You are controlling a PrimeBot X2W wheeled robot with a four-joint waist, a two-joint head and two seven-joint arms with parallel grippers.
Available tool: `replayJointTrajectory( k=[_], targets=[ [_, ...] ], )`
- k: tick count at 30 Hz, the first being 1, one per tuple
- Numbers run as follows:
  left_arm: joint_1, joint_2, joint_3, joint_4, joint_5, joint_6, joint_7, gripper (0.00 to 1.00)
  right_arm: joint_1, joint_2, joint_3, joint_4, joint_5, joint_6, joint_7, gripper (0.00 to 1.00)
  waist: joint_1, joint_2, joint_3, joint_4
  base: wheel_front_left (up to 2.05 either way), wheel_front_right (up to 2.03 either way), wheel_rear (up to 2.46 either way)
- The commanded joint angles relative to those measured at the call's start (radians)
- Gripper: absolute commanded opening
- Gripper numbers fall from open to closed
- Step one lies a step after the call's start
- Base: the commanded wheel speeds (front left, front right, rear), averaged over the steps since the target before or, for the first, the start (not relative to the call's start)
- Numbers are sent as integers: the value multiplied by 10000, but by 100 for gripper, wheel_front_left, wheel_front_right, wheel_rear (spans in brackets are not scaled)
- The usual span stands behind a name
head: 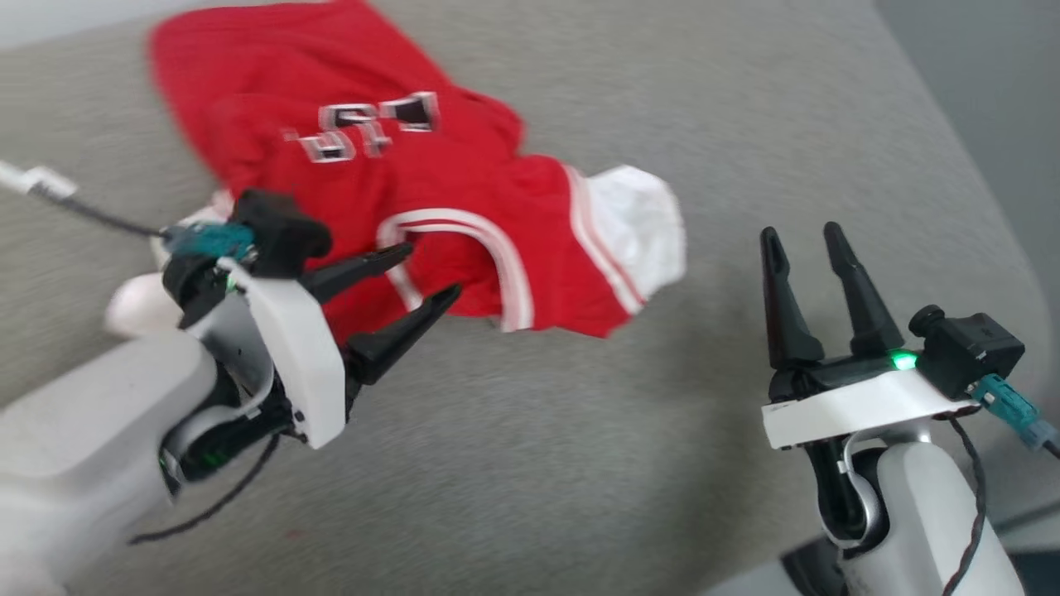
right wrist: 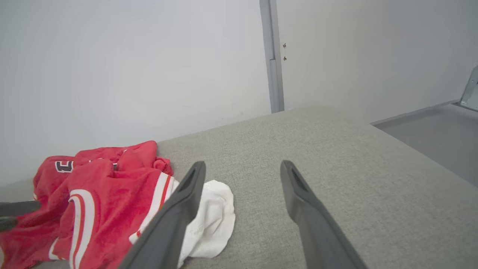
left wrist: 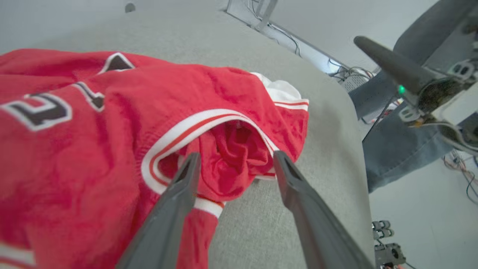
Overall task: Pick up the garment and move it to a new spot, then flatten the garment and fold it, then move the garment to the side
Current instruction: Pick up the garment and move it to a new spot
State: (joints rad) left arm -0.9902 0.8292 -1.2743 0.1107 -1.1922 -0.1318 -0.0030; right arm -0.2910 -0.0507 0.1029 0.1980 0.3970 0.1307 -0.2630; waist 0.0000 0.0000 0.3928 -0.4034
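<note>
The garment [head: 431, 199], a red jersey with white sleeves and striped trim, lies rumpled on the grey cushioned surface [head: 580, 463], number upside down toward the back. My left gripper [head: 431, 269] is open at the garment's near edge, its fingers spread by the striped neck opening [left wrist: 209, 123]; nothing is clamped between them. The left wrist view has red cloth bunched between the two spread fingers [left wrist: 179, 194]. My right gripper [head: 802, 237] stands open over bare cushion to the right of the white sleeve [head: 638, 223]. From the right wrist, the garment [right wrist: 97, 194] lies at lower left.
The grey surface drops away at the right edge [head: 977, 165] and near front. A person's legs in grey trousers [left wrist: 396, 149] stand beyond that edge, with cables on the floor. A pale wall [right wrist: 130, 67] rises behind the surface.
</note>
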Motion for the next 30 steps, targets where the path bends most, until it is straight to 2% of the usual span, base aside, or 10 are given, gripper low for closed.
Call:
replayJointTrajectory(
  k=[1,5,8,10,14,20,27,30],
  targets=[
    [431,-112,113,200,-385,22,-767,100,-96,-11,-129,136,-320,0,-21,100,0,0,-646,1155,0,0,0],
    [1380,-660,409,952,-1086,22,-2323,100,-95,-14,-515,414,-1033,0,-21,100,0,0,-1065,2144,0,0,0],
    [1886,-936,783,1517,-1155,22,-2574,100,-34,-10,-718,559,-1364,0,-21,100,0,0,-1275,2628,0,0,0],
    [2494,-1381,1780,2075,-963,23,-2618,100,60,-11,-941,696,-1702,0,-21,100,0,0,-1495,3093,0,0,0],
    [4272,-2227,3908,2875,220,22,-2624,100,307,-13,-1327,954,-2147,0,-21,100,0,0,-1963,3900,0,0,0],
    [6616,-3191,6927,3259,2392,22,-2625,100,828,-14,-1740,1211,-2377,0,-21,100,0,0,-2593,4707,0,0,0],
    [8708,-3965,10001,2772,4717,22,-2628,100,1605,-14,-2006,1194,-2437,0,-21,100,0,0,-3305,5074,0,0,0],
    [9488,-4295,10947,2285,5722,22,-2627,100,1916,-13,-2204,1022,-2423,0,-21,100,0,0,-3583,5095,0,0,0]
  ],
)
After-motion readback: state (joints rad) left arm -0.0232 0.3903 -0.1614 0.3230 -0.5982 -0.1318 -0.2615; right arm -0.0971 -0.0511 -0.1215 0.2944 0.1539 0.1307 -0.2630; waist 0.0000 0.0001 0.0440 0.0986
